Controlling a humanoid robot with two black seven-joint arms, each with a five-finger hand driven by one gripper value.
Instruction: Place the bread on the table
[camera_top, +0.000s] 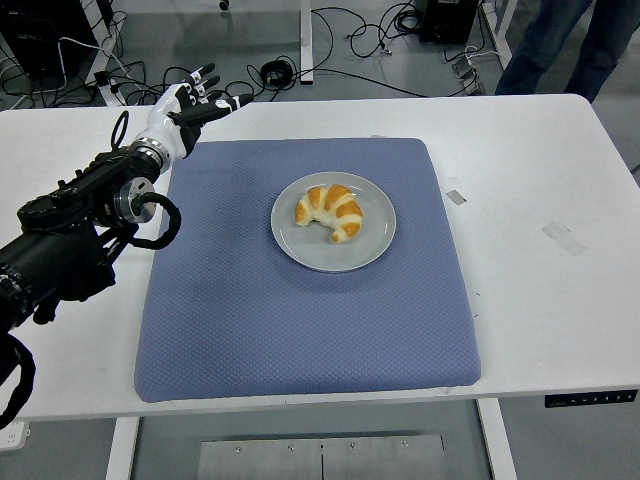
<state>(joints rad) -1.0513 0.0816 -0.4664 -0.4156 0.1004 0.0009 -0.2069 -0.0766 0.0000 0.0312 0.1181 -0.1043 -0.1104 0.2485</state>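
Here, the blue mat (300, 300) covers the white desk (540, 280); the bread (329, 211) lies on a grey plate (370, 250), well to the right of and nearer than the left hand (190, 103), whose fingers are spread, holding nothing, beyond the mat's far left corner.

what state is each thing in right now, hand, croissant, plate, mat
left hand: open, fingers spread, holding nothing, over the table's far left, apart from the plate
croissant: lying on the plate, untouched
grey plate: flat on the mat, near its middle
blue mat: spread flat on the white table
right hand: not in view
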